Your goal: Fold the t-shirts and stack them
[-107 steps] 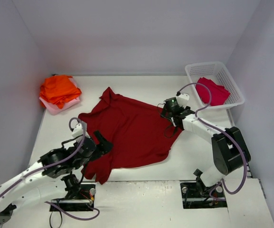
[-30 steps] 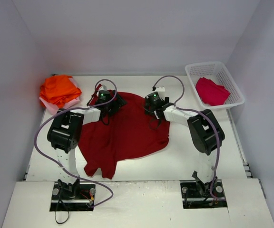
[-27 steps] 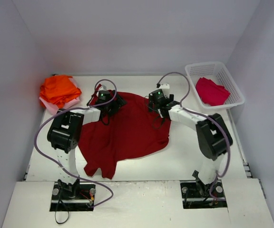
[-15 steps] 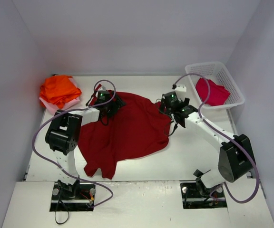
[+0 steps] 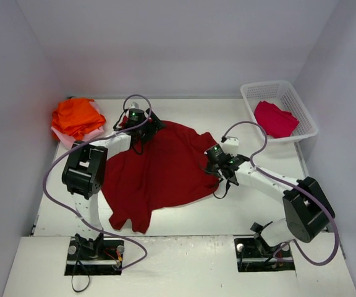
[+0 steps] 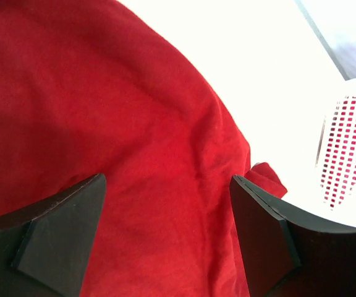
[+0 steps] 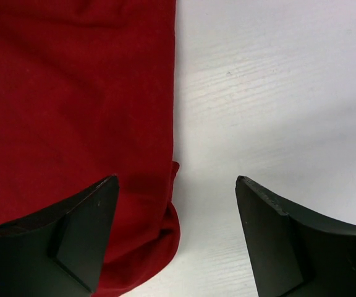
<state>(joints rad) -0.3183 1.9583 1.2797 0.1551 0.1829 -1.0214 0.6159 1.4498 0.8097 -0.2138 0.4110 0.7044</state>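
pink shirt mostly hidden, orange shirts atop

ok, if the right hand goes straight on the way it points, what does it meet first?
Probably the edge of the dark red t-shirt. The open right hand points down, straddling the line where the cloth ends and the bare table begins. Its height above them is unclear.

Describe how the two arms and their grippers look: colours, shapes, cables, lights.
The left arm and right arm have white links between bulky black joints. A lilac cable loops along each, and a small green light glows near each wrist. The left gripper and right gripper both carry dark, matte, wedge-shaped fingers.
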